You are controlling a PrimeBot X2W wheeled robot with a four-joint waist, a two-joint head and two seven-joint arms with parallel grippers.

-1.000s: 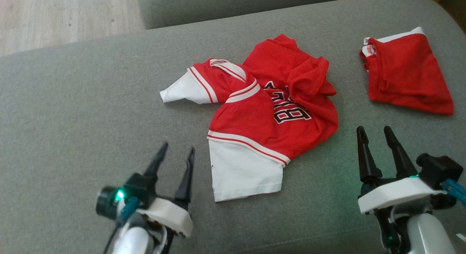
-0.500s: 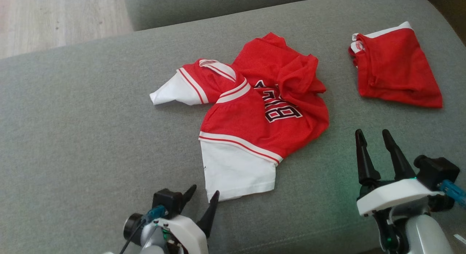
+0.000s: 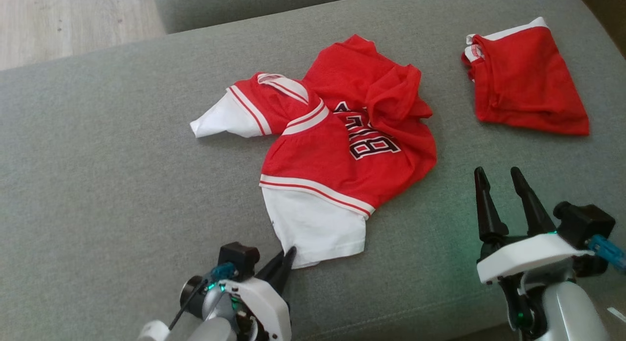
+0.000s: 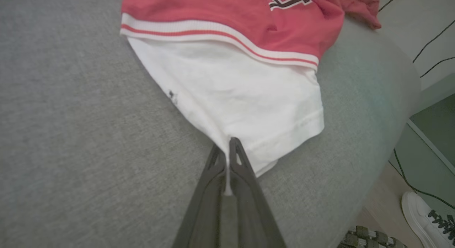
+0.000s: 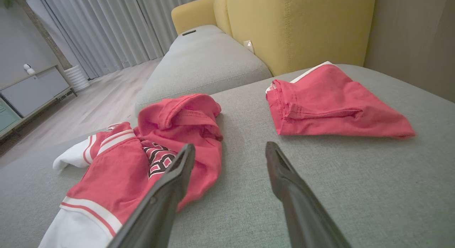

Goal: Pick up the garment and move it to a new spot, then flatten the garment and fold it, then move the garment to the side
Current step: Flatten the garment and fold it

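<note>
A crumpled red and white jersey (image 3: pixel 337 150) with black lettering lies in the middle of the grey sofa seat (image 3: pixel 98 184). Its white sleeve (image 3: pixel 318 228) points toward me. My left gripper (image 3: pixel 286 260) is shut on the near corner of that sleeve; in the left wrist view the white sleeve (image 4: pixel 234 95) has a pinch of cloth held between the closed fingertips of the left gripper (image 4: pixel 227 148). My right gripper (image 3: pixel 499 177) hovers open to the right of the jersey, with nothing between its fingers (image 5: pixel 280 169). From the right wrist the jersey (image 5: pixel 149 159) lies left of that gripper (image 5: pixel 229 152).
A second red garment (image 3: pixel 528 81), folded, lies at the far right of the seat, seen also as the folded red garment (image 5: pixel 330 102). A yellow armchair (image 5: pixel 295 24) stands behind it. Wooden floor (image 3: pixel 68 23) lies beyond the seat's far left edge. A shoe (image 4: pixel 430 216) shows on the floor.
My left gripper moved right and toward the white sleeve's near corner, then shut on it. The head camera shifted, so the whole scene slid up and left. The right gripper stayed open.
</note>
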